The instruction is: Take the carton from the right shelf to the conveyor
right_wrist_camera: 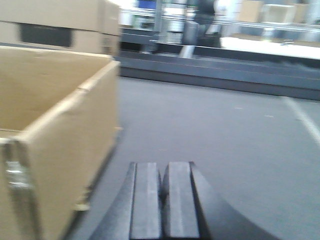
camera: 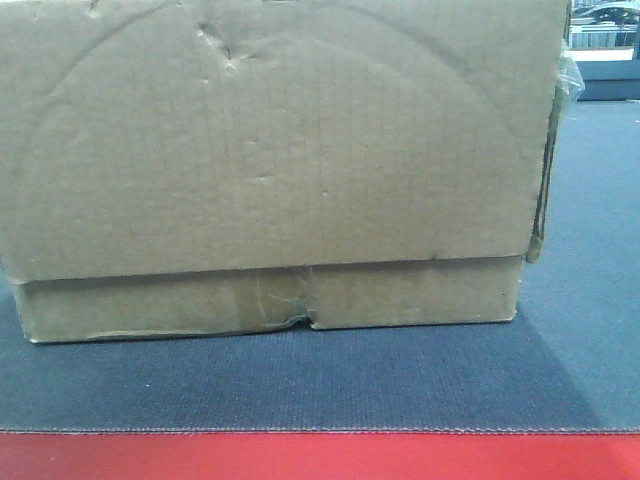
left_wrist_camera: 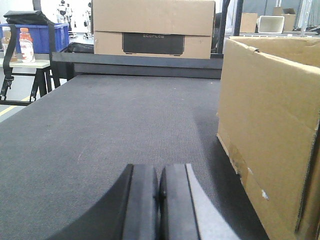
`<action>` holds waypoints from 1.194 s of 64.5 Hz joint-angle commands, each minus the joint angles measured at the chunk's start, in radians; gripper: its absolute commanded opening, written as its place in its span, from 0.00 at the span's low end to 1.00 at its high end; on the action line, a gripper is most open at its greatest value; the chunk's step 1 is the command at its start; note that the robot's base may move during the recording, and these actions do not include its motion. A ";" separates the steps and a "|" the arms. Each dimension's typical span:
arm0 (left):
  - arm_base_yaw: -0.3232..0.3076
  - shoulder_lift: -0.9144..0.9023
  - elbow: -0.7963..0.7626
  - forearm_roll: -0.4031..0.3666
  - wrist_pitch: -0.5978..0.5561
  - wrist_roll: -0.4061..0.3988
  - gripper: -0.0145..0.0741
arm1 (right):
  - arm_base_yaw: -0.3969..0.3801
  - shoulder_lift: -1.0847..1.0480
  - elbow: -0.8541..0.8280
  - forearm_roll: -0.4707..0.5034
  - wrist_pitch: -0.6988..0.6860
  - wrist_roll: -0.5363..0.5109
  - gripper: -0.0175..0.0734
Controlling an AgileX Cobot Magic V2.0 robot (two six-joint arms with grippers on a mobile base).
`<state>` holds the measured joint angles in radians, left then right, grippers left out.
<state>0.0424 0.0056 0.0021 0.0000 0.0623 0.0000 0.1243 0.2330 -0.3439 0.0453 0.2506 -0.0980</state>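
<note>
The brown carton (camera: pixel 270 160) sits on the dark grey conveyor belt (camera: pixel 300 385), filling most of the front view; its lower flap is torn at the middle and a curved crease arcs over its face. The belt's red edge strip (camera: pixel 320 456) runs along the bottom. In the left wrist view the carton (left_wrist_camera: pixel 270 120) stands to the right of my left gripper (left_wrist_camera: pixel 160 172), apart from it; the jaws are shut and empty. In the right wrist view the carton (right_wrist_camera: pixel 55 130) stands to the left of my right gripper (right_wrist_camera: pixel 164 170), also shut and empty. The right shelf is out of view.
Across the belt stands another brown box with a dark label (left_wrist_camera: pixel 152 27). A blue bin (left_wrist_camera: pixel 35 35) and bottles (left_wrist_camera: pixel 26 44) rest on a side table at the far left. The conveyor's dark frame (right_wrist_camera: pixel 220 75) bounds the belt's far side.
</note>
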 commanded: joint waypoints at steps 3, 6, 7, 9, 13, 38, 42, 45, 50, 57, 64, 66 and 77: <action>0.004 -0.006 -0.002 0.000 -0.027 0.000 0.16 | -0.065 -0.040 0.073 0.032 -0.075 -0.036 0.12; 0.004 -0.006 -0.002 0.000 -0.027 0.000 0.16 | -0.074 -0.060 0.116 0.050 -0.102 -0.036 0.12; 0.004 -0.006 -0.002 0.000 -0.027 0.000 0.16 | -0.077 -0.070 0.130 0.055 -0.111 -0.036 0.12; 0.004 -0.006 -0.002 0.000 -0.027 0.000 0.16 | -0.081 -0.084 0.156 0.067 -0.134 -0.036 0.12; 0.004 -0.006 -0.002 0.000 -0.027 0.000 0.16 | -0.081 -0.119 0.225 0.075 -0.176 -0.036 0.12; 0.004 -0.006 -0.002 0.000 -0.027 0.000 0.16 | -0.084 -0.233 0.344 0.069 -0.195 -0.030 0.12; 0.004 -0.006 -0.002 0.000 -0.027 0.000 0.16 | -0.084 -0.233 0.344 0.069 -0.193 -0.030 0.12; 0.004 -0.006 -0.002 0.000 -0.027 0.000 0.16 | -0.084 -0.233 0.344 0.069 -0.191 -0.030 0.12; 0.004 -0.006 -0.002 0.000 -0.027 0.000 0.16 | -0.084 -0.233 0.344 0.069 -0.191 -0.030 0.12; 0.004 -0.006 -0.002 0.000 -0.027 0.000 0.16 | -0.084 -0.233 0.344 0.069 -0.191 -0.030 0.12; 0.004 -0.006 -0.002 0.000 -0.027 0.000 0.16 | -0.084 -0.233 0.344 0.069 -0.191 -0.030 0.12; 0.004 -0.006 -0.002 0.000 -0.027 0.000 0.16 | -0.084 -0.233 0.344 0.069 -0.191 -0.030 0.12; 0.004 -0.006 -0.002 0.000 -0.027 0.000 0.16 | -0.084 -0.233 0.344 0.069 -0.191 -0.030 0.12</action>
<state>0.0424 0.0056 0.0021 0.0000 0.0604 0.0000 0.0458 0.0039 -0.0005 0.1173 0.0758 -0.1224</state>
